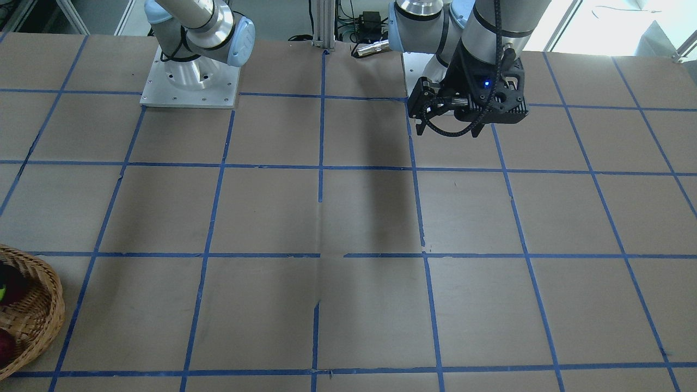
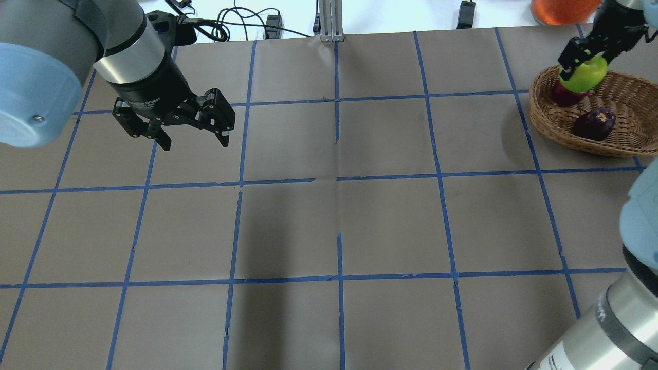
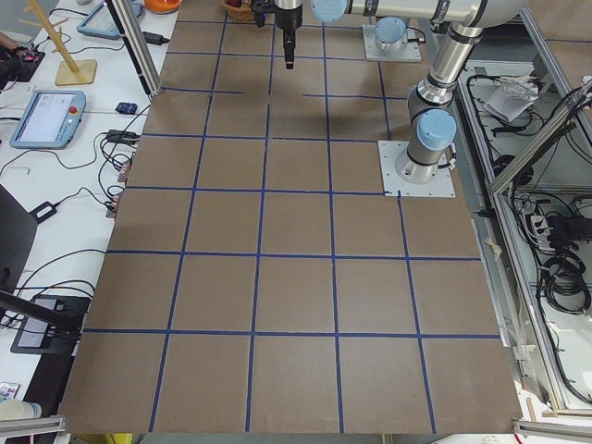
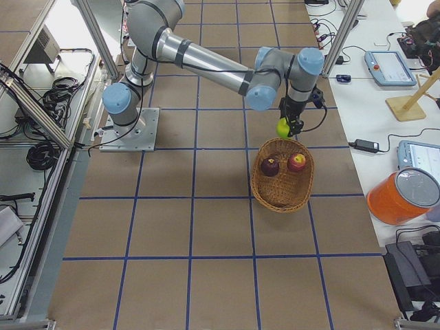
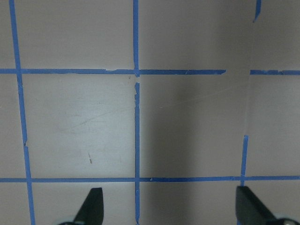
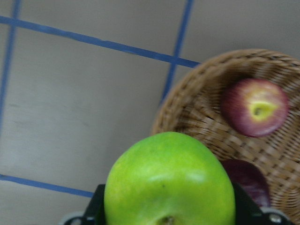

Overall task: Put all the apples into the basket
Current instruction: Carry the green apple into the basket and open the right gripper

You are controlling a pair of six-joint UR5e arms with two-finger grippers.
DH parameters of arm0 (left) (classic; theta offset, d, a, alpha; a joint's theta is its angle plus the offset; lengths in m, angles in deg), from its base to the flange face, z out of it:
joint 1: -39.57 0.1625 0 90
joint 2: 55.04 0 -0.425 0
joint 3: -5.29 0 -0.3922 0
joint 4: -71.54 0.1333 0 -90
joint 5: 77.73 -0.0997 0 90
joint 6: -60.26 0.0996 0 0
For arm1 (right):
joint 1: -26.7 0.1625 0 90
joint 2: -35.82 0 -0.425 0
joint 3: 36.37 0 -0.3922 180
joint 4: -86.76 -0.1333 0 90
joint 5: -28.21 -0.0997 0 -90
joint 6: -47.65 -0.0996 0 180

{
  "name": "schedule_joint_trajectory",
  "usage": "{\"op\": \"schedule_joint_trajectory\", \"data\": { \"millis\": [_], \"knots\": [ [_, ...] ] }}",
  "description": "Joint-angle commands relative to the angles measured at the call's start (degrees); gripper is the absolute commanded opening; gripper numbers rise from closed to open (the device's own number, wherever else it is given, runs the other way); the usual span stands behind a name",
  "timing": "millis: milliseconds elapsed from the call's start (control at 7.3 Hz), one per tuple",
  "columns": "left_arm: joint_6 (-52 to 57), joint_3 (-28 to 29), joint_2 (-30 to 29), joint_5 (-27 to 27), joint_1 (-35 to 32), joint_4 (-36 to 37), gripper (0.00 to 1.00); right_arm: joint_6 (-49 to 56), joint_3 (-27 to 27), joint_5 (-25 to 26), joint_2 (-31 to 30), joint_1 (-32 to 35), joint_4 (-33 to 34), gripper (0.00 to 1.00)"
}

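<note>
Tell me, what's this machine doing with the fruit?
It is gathering apples into a wicker basket. The right gripper grips a green apple in the air by the basket's rim, not yet let go. A red apple and a dark purple apple already lie inside. The left gripper hangs open above the taped table, holding nothing.

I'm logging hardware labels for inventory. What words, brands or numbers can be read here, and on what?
Left pincer: white print on its black body, too blurred to read.
Right arm: small print at the overhead view's bottom edge, too blurred to read.
No other lettering can be read.
</note>
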Motion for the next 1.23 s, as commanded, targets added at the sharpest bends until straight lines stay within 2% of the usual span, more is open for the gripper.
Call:
{"op": "schedule_joint_trajectory", "data": {
  "millis": [0, 137, 548, 685, 821, 958, 1095],
  "knots": [
    [0.47, -0.01, 0.06, -0.12, -0.03, -0.06, 1.0, 9.26, -2.46, 2.47, 6.68, -4.93, 6.58, 0.25],
    [0.38, 0.08, 0.06, -0.03, -0.03, 0.03, 1.0, 8.76, -2.9, 1.78, 7.31, -5.45, 6.69, 0.58],
    [0.38, 0.08, 0.15, -0.03, -0.03, 0.03, 1.0, 8.75, -3.34, 1.86, 7.32, -6.25, 5.91, 1.0],
    [0.38, -0.01, 0.24, -0.03, -0.03, -0.06, 1.0, 8.23, -3.43, 1.78, 6.28, -6.07, 4.51, 1.0],
    [0.29, -0.01, 0.24, -0.03, -0.03, -0.06, 1.0, 4.22, -3.95, 1.78, 3.65, -5.2, 0.4, 1.0],
    [0.38, -0.01, 0.24, -0.03, -0.03, 0.03, 1.0, -2.35, -4.22, 0.12, -0.11, -2.58, -7.3, 1.0],
    [0.29, -0.01, 0.24, -0.03, -0.03, 0.03, 1.0, -10.15, -4.05, -1.11, -4.59, 3.36, -13.81, 1.0]
  ]
}}
